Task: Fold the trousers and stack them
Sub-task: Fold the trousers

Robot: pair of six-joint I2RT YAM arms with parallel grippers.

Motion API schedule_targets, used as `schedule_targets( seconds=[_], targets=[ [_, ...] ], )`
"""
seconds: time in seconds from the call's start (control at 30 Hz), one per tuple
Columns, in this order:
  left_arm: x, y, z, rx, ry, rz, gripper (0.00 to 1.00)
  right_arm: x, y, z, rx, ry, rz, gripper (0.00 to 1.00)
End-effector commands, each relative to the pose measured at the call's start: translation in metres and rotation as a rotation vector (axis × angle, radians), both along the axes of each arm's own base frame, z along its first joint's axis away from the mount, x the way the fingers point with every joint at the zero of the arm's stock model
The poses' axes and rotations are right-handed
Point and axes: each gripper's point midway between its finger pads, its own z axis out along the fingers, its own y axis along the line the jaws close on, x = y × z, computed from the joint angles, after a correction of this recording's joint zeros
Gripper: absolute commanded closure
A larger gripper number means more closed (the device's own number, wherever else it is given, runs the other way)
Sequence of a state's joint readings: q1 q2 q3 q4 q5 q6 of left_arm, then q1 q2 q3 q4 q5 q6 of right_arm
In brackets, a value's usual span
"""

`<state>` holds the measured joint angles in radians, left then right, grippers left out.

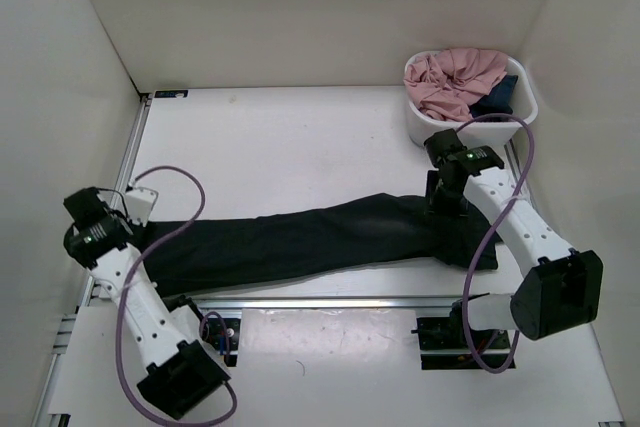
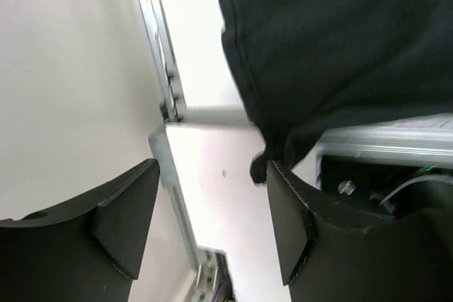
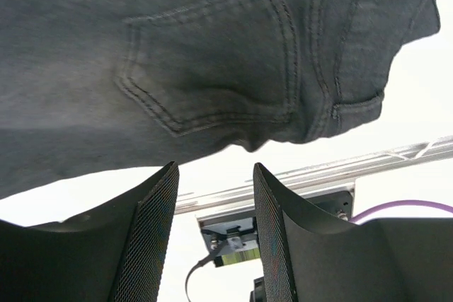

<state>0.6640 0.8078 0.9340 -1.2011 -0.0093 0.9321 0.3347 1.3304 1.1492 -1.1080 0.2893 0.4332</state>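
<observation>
Jaws apart; trousers (image 1: 300, 242) spread across white table (image 1: 280, 137), white walls (image 1: 300, 7).

No readable text — no labels, numbers.

Surface finish
Reads matt, soft black weave with raised stitching on the trousers (image 3: 212, 47); smooth matt white on the table (image 1: 300, 137).

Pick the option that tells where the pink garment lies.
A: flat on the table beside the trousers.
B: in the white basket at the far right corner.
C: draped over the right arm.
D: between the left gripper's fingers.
B: the pink garment is heaped in the white basket, well apart from the trousers.
</observation>
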Motion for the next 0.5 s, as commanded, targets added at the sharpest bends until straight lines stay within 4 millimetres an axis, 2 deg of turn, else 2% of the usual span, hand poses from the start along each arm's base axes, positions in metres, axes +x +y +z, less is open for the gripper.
schedule_targets(
  seconds=[0.0,0.07,0.17,0.2,0.23,0.33,0.43,0.47],
  targets=[
    [0.027,-0.018,0.003,-0.207,-0.058,0.026,0.28,0.0,0.007,0.005,0.025,0.046,0.027,0.48],
    [0.036,-0.018,-0.002,-0.24,-0.078,0.055,0.25,0.003,0.008,0.003,0.02,0.058,0.035,0.48],
    [0.032,0.003,-0.04,-0.203,0.001,0.163,0.25,0.003,0.005,-0.007,-0.002,0.076,0.041,0.48],
    [0.024,0.003,-0.072,-0.229,0.083,0.181,0.25,0.003,0.005,-0.007,-0.003,0.076,0.041,0.48],
    [0.032,0.011,-0.082,-0.213,0.07,0.196,0.25,0.006,0.006,-0.01,-0.004,0.082,0.041,0.48],
    [0.033,0.011,-0.111,-0.289,0.133,0.255,0.27,0.005,0.005,-0.018,-0.015,0.109,0.051,0.48],
    [0.047,0.021,-0.119,-0.289,0.103,0.313,0.29,0.002,0.004,-0.026,-0.024,0.132,0.061,0.5],
    [0.05,0.028,-0.117,-0.263,0.085,0.334,0.26,0.002,0.004,-0.026,-0.024,0.132,0.061,0.51]
  ],
)
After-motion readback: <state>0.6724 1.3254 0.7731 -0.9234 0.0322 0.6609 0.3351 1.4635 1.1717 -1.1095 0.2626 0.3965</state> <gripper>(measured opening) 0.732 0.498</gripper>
